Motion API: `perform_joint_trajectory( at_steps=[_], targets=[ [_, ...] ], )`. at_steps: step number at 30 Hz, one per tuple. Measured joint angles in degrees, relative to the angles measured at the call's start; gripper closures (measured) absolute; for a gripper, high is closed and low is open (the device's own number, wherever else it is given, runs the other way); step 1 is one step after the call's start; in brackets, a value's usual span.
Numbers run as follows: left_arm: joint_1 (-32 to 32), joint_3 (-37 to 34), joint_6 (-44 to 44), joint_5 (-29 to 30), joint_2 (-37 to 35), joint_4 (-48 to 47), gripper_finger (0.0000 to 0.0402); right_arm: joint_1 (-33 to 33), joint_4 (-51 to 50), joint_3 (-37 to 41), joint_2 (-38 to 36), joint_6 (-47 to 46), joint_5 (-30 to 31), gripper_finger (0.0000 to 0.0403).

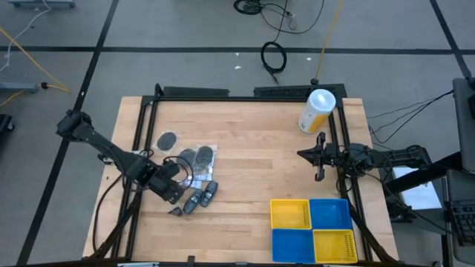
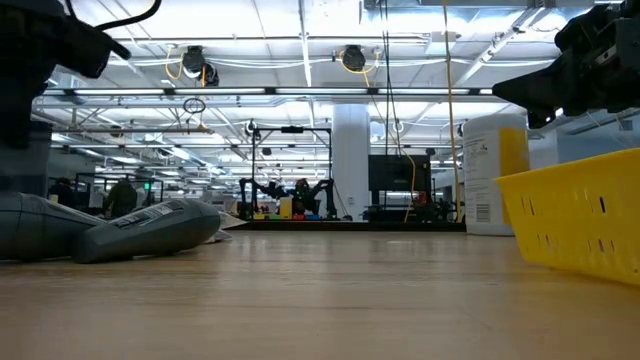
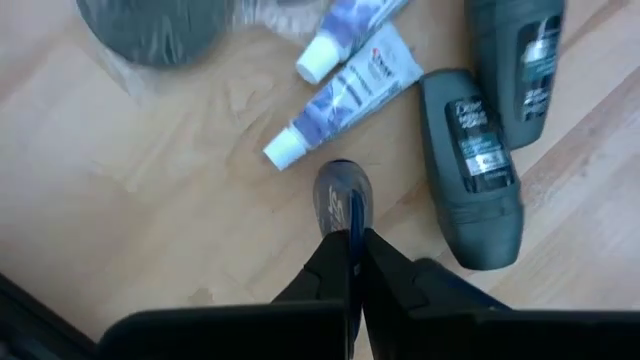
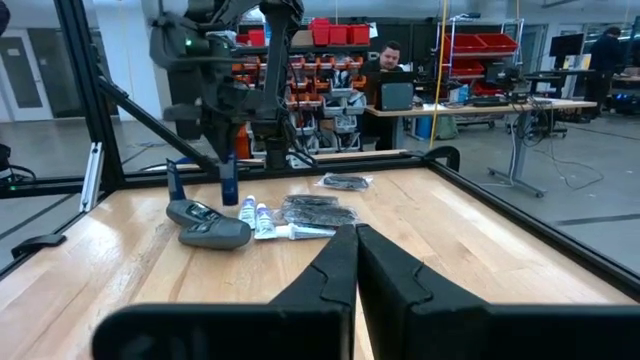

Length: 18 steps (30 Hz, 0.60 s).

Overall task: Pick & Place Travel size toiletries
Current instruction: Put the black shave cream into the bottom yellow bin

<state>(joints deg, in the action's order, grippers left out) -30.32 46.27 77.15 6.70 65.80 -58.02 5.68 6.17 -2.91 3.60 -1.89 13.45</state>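
Left gripper [image 3: 350, 262] pinching small blue tube [image 3: 342, 200], dark grey bottles [image 3: 470, 165] beside

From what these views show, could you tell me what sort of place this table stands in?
Probably a robotics lab or workshop hall: red storage bins on shelving, a person at a desk with a laptop, and another robot rig beyond the pale wooden table.

Pale wooden surface [image 1: 252, 159]: smooth, faint satin sheen, visible grain. Dark grey oblong plastic toiletry bottles [image 3: 470, 165]: matt, with printed labels. Small white plastic tubes [image 3: 345, 95]: glossy. Greyish round pieces in clear crinkled wrap [image 3: 145, 30]: shiny film. Yellow and blue perforated plastic bins [image 1: 310, 228]: smooth. Left hand [image 3: 350, 250]: matt black plastic.
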Motion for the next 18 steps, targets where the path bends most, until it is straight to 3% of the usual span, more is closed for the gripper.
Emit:
perform_joint_trajectory(
  at_steps=[8,12,18],
  targets=[
    [3.7,8.4,-12.4,10.7,-1.8,-2.3,0.0401,0.0,0.0,0.0,0.0,-0.4,0.0,0.0399],
    [5.1,9.6,-22.3,15.9,-1.8,6.1,0.0401,0.0,0.0,0.0,0.0,-0.9,-0.2,0.0399],
    [8.8,9.6,-41.9,17.8,-0.2,25.0,0.0401,0.0,2.4,0.0,0.1,-3.6,-0.8,0.0399]
  ],
)
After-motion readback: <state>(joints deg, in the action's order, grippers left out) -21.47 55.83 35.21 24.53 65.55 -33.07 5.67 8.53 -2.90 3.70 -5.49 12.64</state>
